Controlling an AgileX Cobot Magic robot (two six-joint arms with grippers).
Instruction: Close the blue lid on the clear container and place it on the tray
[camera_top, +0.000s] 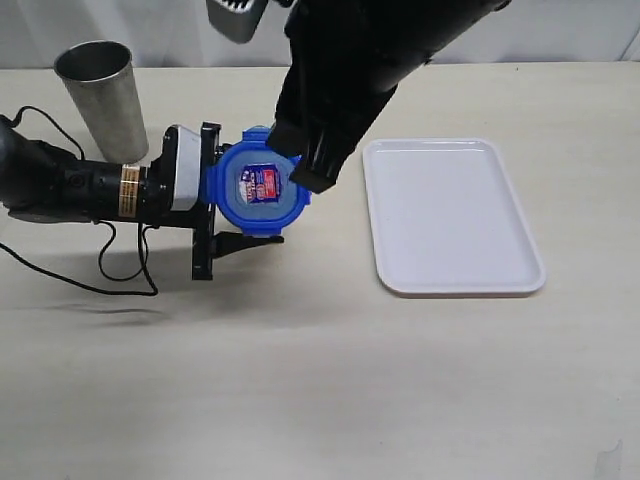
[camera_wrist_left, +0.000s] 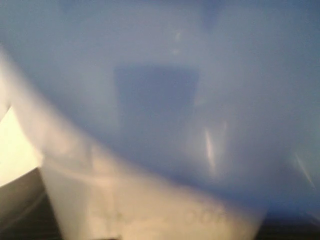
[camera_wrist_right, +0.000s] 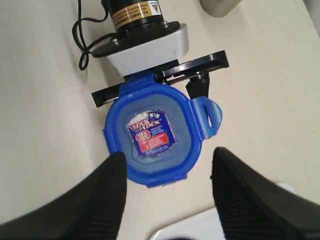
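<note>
Exterior view: your left end effector (camera_top: 225, 190) is clamping beneath the roundish blue plastic lid (camera_top: 262, 190), near the flat white plastic tray (camera_top: 455, 215). Left wrist view: the tall clear plastic container (camera_wrist_left: 150, 210) it is gripping is showing only as a blur. Right wrist view: your right end effector (camera_wrist_right: 170, 155) is hovering spread above the labelled lid, so be pressing its flared tab squarely down.

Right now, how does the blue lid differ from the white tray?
The lid is blue, roundish and labelled; the tray is white, rectangular and plain. The lid tops the container held by the left gripper; the tray lies free with nothing on it. Both have rounded corners.
</note>
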